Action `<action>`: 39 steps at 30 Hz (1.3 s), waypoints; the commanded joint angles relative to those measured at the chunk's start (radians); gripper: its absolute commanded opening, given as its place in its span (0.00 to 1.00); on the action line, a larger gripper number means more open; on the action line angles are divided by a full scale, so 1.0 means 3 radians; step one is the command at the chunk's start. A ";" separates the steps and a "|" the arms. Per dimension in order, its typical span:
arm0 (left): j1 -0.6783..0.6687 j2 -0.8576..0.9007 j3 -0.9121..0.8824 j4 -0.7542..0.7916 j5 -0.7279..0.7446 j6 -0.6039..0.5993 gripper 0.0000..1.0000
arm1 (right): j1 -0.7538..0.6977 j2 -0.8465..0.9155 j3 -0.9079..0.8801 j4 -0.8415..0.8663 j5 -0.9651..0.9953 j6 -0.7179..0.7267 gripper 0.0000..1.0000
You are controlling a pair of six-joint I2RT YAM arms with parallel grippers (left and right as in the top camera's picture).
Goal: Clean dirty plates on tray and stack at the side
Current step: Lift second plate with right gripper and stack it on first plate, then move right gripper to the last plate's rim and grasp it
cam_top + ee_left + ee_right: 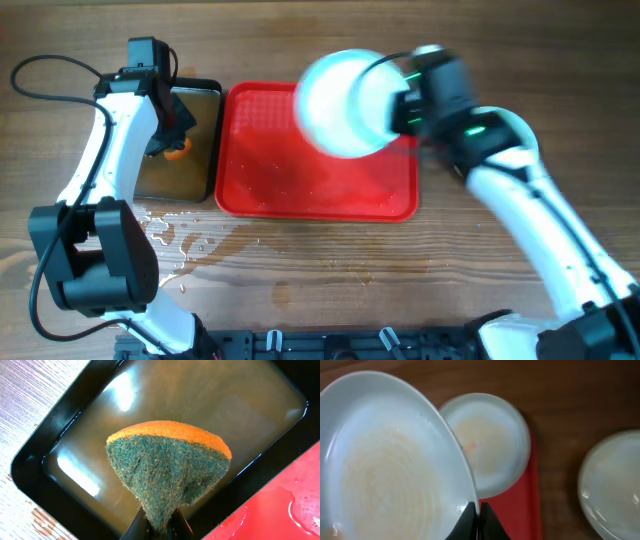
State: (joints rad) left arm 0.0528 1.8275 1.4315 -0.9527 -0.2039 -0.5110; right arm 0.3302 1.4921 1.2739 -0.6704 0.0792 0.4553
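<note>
My right gripper is shut on the rim of a pale plate and holds it tilted above the red tray. In the right wrist view this plate shows faint orange-brown smears. A second smeared plate lies on the tray's edge beneath it. A third plate sits on the wooden table beside the tray. My left gripper is shut on a green-and-orange sponge over the black tray.
The black tray holds brownish water and sits just left of the red tray. Water drops are spilled on the table in front of it. Droplets lie on the red tray.
</note>
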 commanded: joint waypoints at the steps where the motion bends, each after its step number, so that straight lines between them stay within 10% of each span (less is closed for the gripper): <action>1: -0.0001 0.0025 -0.0017 0.0009 0.0020 0.0029 0.04 | -0.0842 -0.0025 -0.0033 -0.0229 -0.0557 0.0177 0.04; 9: -0.0001 0.0025 -0.0017 0.0009 0.0020 0.0029 0.04 | -0.2356 0.0216 -0.0523 -0.0165 -0.0511 0.0072 0.04; 16: -0.0001 0.0025 -0.0017 0.0009 0.0019 0.0029 0.04 | -0.2469 0.0600 -0.0717 0.0013 -0.0327 0.0053 0.06; 19: -0.0001 0.0025 -0.0017 0.0010 0.0020 0.0029 0.04 | -0.2469 0.0605 -0.0699 0.0019 -0.0446 -0.0003 0.47; 22: -0.0001 0.0025 -0.0017 0.0013 0.0020 0.0029 0.04 | -0.2464 0.0554 -0.0553 0.0005 -0.0910 -0.0168 0.55; 39: -0.0001 0.0025 -0.0017 0.0011 0.0020 0.0029 0.04 | -0.0547 0.1287 -0.0042 0.0732 -0.0823 0.0420 0.53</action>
State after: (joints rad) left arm 0.0528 1.8275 1.4315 -0.9524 -0.2039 -0.5110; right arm 0.1440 1.7996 1.2304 -0.4477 -0.1978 0.5198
